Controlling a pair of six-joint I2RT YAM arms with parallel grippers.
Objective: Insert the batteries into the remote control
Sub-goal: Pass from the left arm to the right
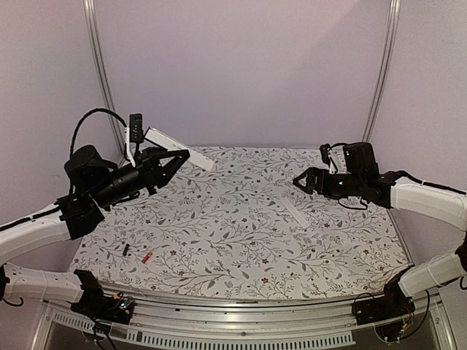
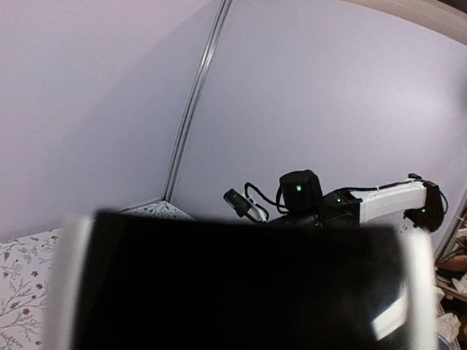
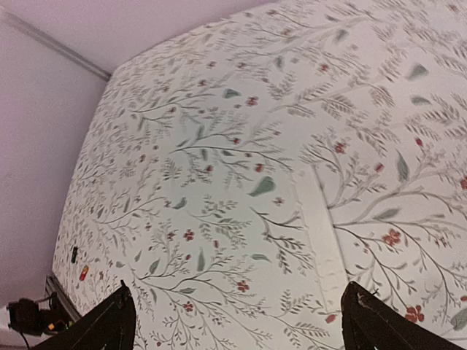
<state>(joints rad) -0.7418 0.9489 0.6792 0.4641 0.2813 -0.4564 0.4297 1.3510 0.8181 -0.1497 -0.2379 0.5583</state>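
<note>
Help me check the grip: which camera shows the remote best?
The top view: the remote shows nearly whole, a white bar held in the left fingers. The left wrist view gives only a dark blur; the right wrist view misses it.

Blurred to a dark, white-edged slab in left wrist view: remote control [image 2: 241, 284], hiding left gripper [image 1: 182, 155] jaws. Too small for detail: black battery [image 1: 125, 249], red-orange battery [image 1: 147, 257]. Cut by bottom edge: right gripper [image 3: 241, 321] fingertips.
</note>
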